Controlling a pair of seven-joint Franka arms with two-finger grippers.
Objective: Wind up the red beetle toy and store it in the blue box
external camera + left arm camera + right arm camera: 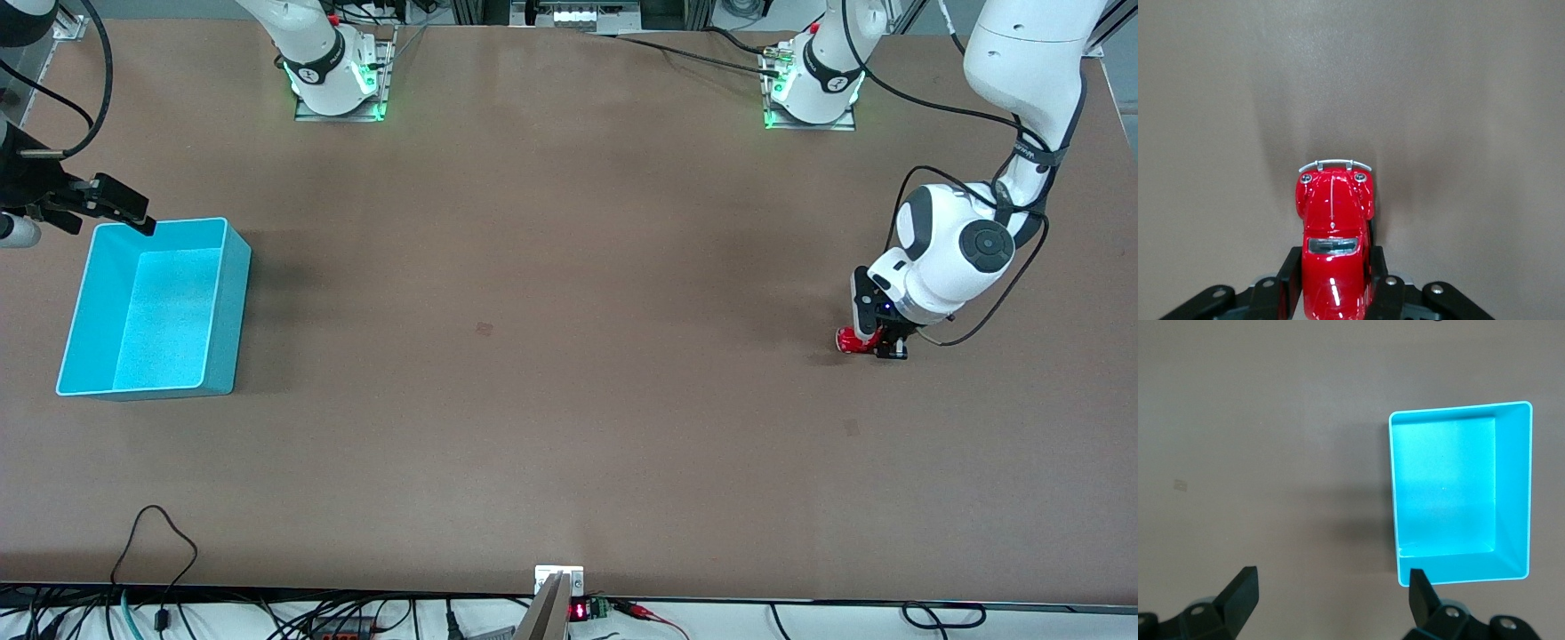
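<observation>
The red beetle toy (851,340) is at the left arm's end of the table, at or just above the surface. My left gripper (880,345) is shut on it. In the left wrist view the black fingers (1288,277) press both sides of the toy's (1333,227) rear, and its silvery bumper points away from the gripper (1337,290). The blue box (227,302) stands empty at the right arm's end. My right gripper (102,212) is open and empty, up in the air over the box's corner nearest the robot bases. In the right wrist view the gripper (1331,590) is beside the box (1513,487).
The brown table has a small dark mark (484,329) near its middle. Both robot bases (338,76) stand along the edge farthest from the front camera. Cables (160,533) lie at the edge nearest the front camera.
</observation>
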